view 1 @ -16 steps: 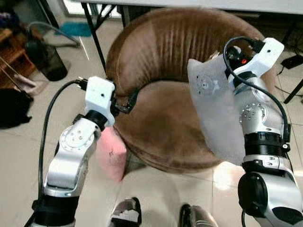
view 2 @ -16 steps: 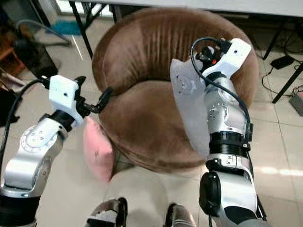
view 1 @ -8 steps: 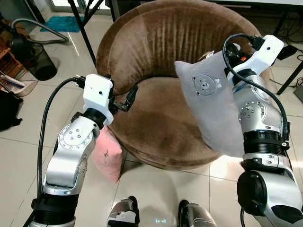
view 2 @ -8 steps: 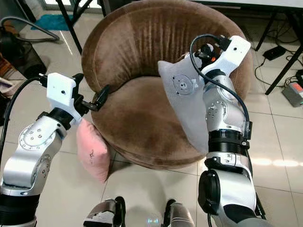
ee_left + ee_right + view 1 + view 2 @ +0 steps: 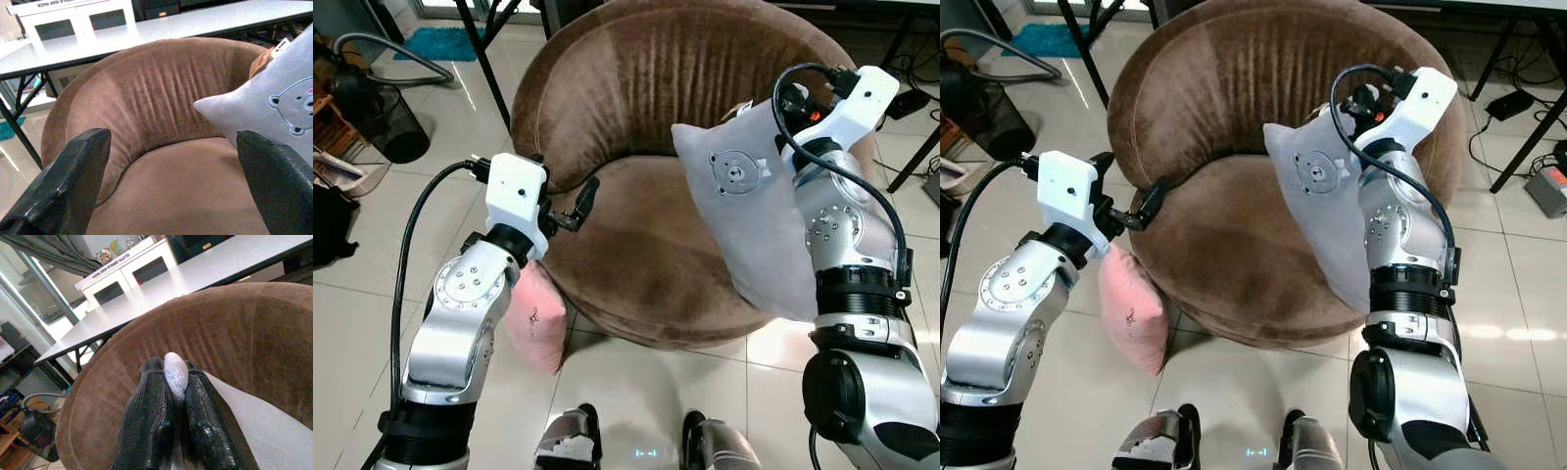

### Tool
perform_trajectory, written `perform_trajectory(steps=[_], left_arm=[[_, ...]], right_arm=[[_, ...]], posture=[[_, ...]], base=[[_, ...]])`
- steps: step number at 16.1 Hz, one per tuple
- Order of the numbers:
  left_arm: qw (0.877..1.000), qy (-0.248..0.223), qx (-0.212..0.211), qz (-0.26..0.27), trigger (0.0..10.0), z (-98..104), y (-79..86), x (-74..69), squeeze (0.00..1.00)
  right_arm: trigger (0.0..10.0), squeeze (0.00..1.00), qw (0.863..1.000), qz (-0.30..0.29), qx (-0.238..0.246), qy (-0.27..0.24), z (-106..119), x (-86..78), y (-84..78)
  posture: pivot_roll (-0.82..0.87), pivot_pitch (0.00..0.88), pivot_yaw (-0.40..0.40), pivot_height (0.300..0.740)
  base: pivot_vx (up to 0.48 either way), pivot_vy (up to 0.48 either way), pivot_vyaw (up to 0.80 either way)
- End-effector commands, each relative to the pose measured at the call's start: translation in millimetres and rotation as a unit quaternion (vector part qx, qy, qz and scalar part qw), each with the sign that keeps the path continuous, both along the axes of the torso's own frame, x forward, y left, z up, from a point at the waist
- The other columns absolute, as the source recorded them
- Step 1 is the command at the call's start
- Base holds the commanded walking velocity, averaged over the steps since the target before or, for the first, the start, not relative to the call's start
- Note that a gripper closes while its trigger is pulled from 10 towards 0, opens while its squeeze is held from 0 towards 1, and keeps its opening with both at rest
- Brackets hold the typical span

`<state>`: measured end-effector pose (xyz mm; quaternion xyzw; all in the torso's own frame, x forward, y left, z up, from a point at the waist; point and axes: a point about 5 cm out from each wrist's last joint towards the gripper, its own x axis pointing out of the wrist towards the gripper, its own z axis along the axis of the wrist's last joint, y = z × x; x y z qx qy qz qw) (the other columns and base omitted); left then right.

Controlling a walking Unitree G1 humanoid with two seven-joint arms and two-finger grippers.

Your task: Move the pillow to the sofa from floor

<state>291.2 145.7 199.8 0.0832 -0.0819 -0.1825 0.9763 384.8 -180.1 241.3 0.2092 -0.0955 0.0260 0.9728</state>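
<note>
1. The right gripper is clamped on a corner of the grey pillow, which hangs over the brown sofa seat
2. The left gripper, fingers apart, hovers at the sofa's edge
3. A pink pillow leans against the sofa on the floor

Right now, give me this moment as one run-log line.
right end effector: shut on grey pillow, held over brown sofa seat | left end effector: open, at sofa edge | pink pillow: on floor

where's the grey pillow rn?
The grey square bear-print pillow hangs from the right gripper, jaws pinched on its top corner, over the right side of the round brown sofa chair's seat.
</note>
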Motion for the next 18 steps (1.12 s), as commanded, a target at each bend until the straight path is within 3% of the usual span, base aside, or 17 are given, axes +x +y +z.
perform_trajectory(steps=[1,12,18], left_arm=[[1.0,0.004,-0.003,0.001,10.0,-2.1,2.8,-1.4,0.0],[1.0,0.006,-0.004,-0.007,10.0,-2.9,0.4,-2.8,0.0],[1.0,0.01,-0.003,-0.01,10.0,-4.4,0.8,-4.8,0.0]], right_arm=[[10.0,0.0,0.999,0.02,-0.007,-0.025,13.7,3.1,8.1],[10.0,0.0,0.999,0.032,-0.015,-0.026,14.6,6.3,12.5],[10.0,0.0,0.997,0.064,-0.034,-0.007,4.5,12.0,25.0]], posture=[[0.09,0.185,0.041,0.74],[0.09,0.181,0.041,0.74],[0.09,0.175,0.031,0.74]], base=[[0.304,0.0,0.0],[0.329,0.0,0.0],[0.333,0.0,0.0]])
